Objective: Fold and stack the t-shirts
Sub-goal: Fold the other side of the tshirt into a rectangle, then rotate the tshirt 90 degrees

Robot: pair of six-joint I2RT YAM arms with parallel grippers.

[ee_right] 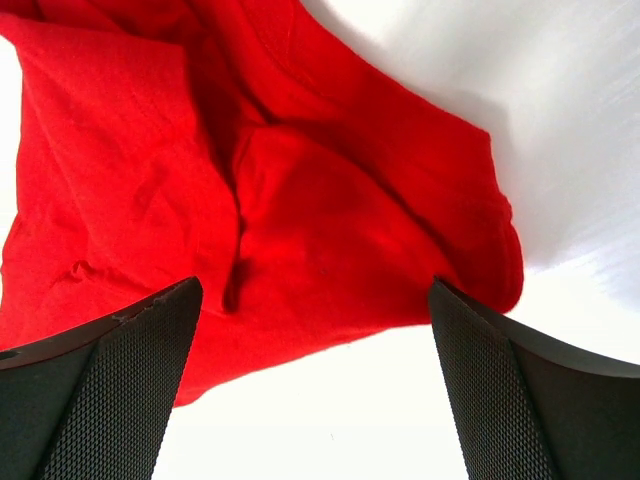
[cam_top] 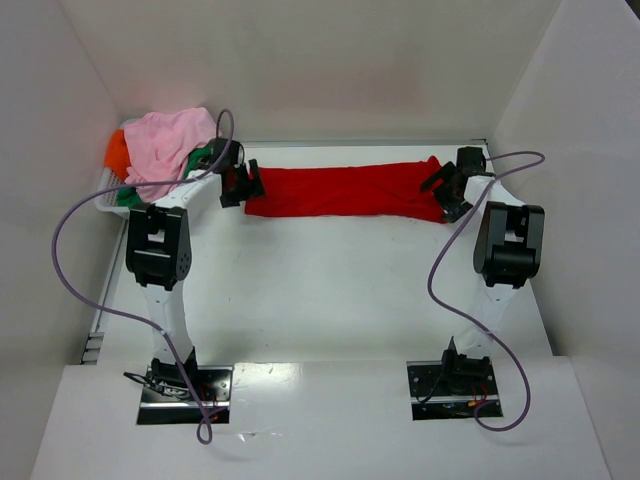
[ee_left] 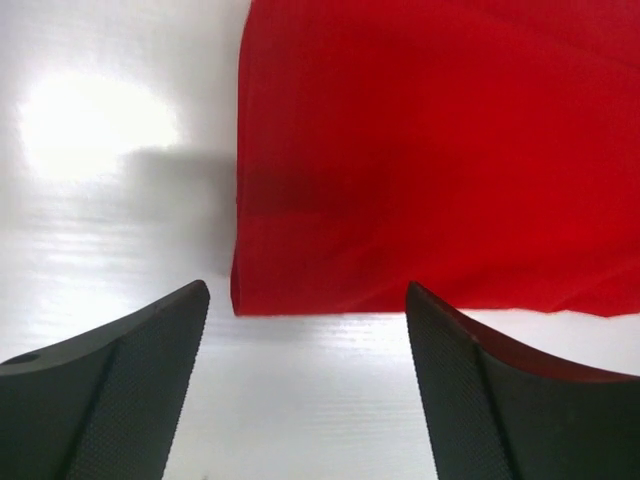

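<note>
A bright red t-shirt point(cam_top: 345, 190) lies on the table as a long folded band running left to right. My left gripper point(cam_top: 243, 184) is open at its left end, with the folded red edge point(ee_left: 400, 150) just beyond the fingertips. My right gripper point(cam_top: 448, 190) is open at its right end, over the bunched red cloth point(ee_right: 300, 200). Neither holds anything. A light pink shirt point(cam_top: 170, 140), an orange shirt point(cam_top: 116, 152) and a green shirt point(cam_top: 198, 162) lie heaped in a basket at the back left.
The white basket point(cam_top: 112, 200) stands at the back left corner beside my left arm. White walls close the table at the back and both sides. Purple cables loop off both arms.
</note>
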